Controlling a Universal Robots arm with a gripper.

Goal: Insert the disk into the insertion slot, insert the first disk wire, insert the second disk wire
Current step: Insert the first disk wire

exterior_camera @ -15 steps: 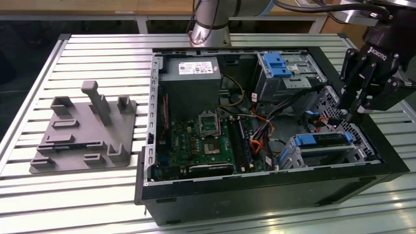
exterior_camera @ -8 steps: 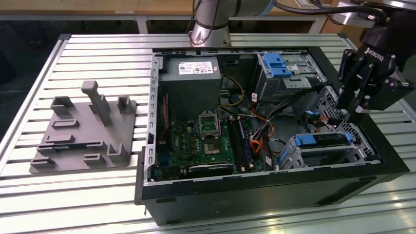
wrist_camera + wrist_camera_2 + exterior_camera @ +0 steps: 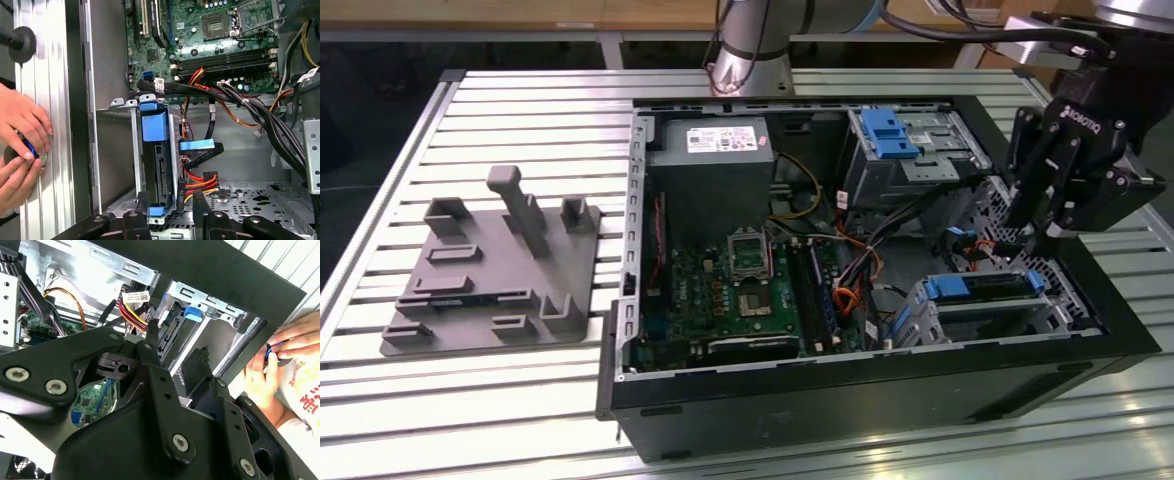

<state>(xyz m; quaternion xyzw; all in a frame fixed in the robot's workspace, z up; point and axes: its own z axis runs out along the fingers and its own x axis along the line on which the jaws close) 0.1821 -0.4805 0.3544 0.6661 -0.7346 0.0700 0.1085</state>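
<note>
With the disk [image 3: 981, 288] seated in the insertion slot [image 3: 1051, 318], the gripper [image 3: 171, 200], fingers apart, hangs near the red-yellow wires [image 3: 200, 181], likely the first-wire step, needing fine alignment.

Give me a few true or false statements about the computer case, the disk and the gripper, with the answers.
1. The disk sits in the slot. True.
2. The gripper hangs over the grey fixture on the table. False: it hangs over the case, just above the slot.
3. A person's hands are outside the case wall. True.
4. The case is closed. False: its side is open, and the motherboard shows.
</note>
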